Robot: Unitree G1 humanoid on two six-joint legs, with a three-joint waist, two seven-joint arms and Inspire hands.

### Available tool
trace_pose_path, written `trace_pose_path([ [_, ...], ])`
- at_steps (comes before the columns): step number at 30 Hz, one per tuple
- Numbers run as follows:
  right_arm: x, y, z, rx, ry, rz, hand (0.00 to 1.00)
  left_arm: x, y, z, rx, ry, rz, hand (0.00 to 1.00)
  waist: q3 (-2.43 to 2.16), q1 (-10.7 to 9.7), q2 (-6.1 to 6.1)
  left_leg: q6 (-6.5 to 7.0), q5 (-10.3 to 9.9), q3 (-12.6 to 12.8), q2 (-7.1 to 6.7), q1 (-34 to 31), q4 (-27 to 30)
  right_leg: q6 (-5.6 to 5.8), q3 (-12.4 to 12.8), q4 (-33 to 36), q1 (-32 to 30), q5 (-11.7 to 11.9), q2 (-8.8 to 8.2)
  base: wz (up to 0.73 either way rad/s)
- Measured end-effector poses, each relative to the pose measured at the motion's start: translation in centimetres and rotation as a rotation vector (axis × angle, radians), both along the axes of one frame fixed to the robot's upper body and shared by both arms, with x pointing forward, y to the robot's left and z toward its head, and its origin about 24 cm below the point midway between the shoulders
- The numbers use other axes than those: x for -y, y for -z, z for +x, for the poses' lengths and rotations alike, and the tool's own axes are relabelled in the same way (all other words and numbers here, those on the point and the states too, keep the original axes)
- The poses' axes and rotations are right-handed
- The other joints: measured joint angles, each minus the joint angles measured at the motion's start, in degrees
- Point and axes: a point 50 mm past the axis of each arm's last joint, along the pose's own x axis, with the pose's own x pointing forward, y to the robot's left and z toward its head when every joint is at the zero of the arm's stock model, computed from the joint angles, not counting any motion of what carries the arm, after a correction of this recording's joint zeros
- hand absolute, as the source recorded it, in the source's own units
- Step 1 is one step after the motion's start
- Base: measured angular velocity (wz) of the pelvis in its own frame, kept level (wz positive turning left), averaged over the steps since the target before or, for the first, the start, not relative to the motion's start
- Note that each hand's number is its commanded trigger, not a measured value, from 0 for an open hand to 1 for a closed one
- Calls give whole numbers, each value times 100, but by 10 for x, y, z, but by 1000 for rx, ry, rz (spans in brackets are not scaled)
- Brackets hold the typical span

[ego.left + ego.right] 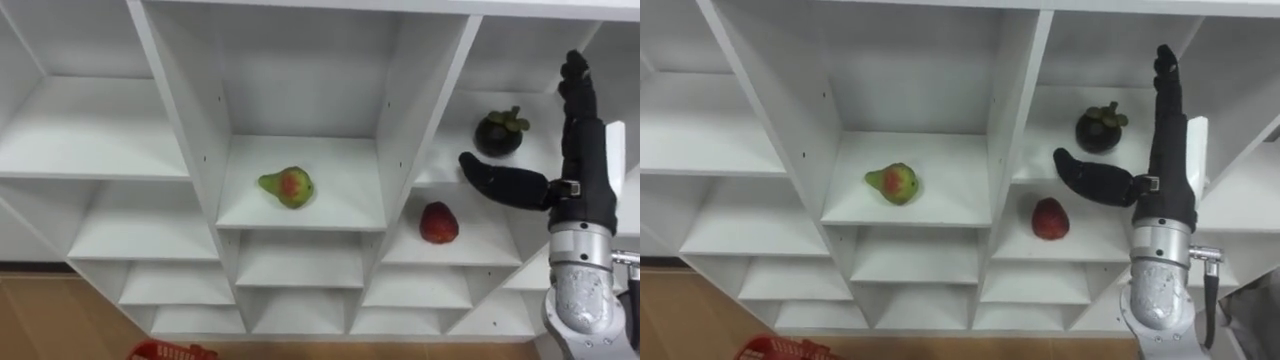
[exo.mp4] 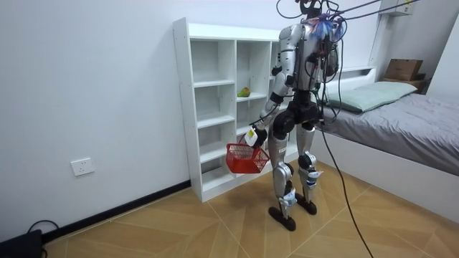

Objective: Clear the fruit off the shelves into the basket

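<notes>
Three fruits lie in the white closet (image 1: 340, 205). A green-red pear (image 1: 287, 186) rests on the middle shelf. A dark mangosteen (image 1: 500, 132) sits in the right column, and a red fruit (image 1: 438, 223) lies one shelf lower. My right hand (image 1: 582, 175) is raised in front of the right column, open, fingers straight up and thumb pointing left, just right of the mangosteen and holding nothing. In the room view my left hand (image 2: 253, 135) hangs low, curled on the handle of a red basket (image 2: 246, 158). The basket's rim (image 1: 165, 351) peeks in at the bottom.
I stand close in front of the closet (image 2: 208, 79) on a wooden floor. A bed (image 2: 401, 122) lies behind me at the room view's right, with a cardboard box (image 2: 403, 69) beyond it. The other closet compartments hold nothing.
</notes>
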Motion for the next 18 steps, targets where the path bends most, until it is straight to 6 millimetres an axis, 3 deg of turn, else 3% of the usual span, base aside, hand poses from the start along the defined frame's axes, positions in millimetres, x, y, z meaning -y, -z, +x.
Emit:
trace_pose_path([
  [7,12,3,6,-30,45,-8,0,-2,0,-3,-11,-26,3,100,-4,21,-7,9,8,-12,-6,18,10,0,-16,2,24,0,-11,0],
  [18,37,6,23,-83,133,-20,0,-10,0,-12,-43,-54,21,100,-6,52,-113,3,29,-21,-3,7,-2,-3,-44,14,24,2,-12,0],
])
